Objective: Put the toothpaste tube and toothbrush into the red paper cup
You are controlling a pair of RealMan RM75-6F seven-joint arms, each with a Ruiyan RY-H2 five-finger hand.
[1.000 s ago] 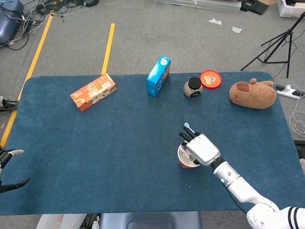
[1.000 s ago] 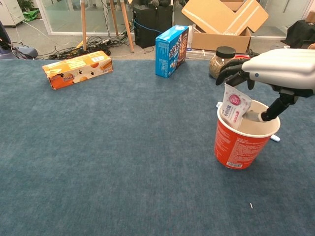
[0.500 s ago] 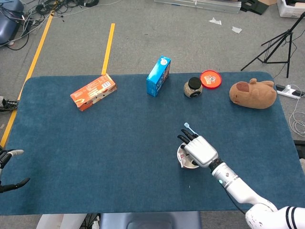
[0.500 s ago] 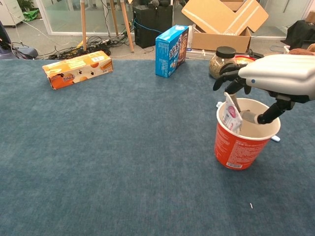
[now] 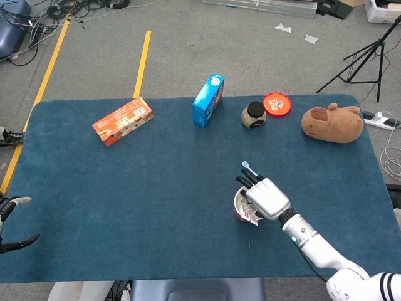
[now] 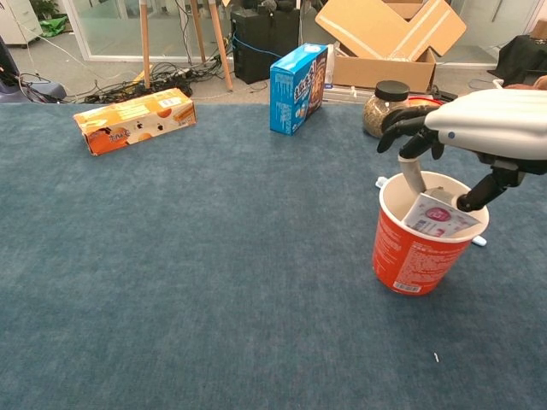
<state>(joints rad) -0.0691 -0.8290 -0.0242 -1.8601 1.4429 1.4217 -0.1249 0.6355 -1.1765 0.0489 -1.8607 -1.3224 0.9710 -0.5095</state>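
The blue-covered desk (image 5: 125, 188) carries everything. At its far right lies a brown plush capybara (image 5: 332, 123). An orange carton (image 5: 123, 120) lies flat toward the far left, and a blue carton (image 5: 208, 99) stands upright near the far middle. Right of the blue carton stands a dark-lidded jar (image 5: 254, 115), with a round red lid (image 5: 277, 103) just beside it.

The right hand (image 6: 487, 128) hovers over the red paper cup (image 6: 419, 252), which stands upright on the near right part of the desk. Its dark fingers (image 6: 408, 126) curl down above the cup's far rim, and its thumb reaches down into the cup's mouth against the toothpaste tube (image 6: 438, 217). The tube lies tilted inside the cup, leaning across the opening; whether the hand grasps it or merely touches it, I cannot tell. The toothbrush (image 5: 249, 168) lies on the desk just behind the cup, its light blue head showing past the fingers in the head view.

The left hand (image 5: 12, 222) sits at the near left edge of the desk, released, fingers apart and holding nothing.
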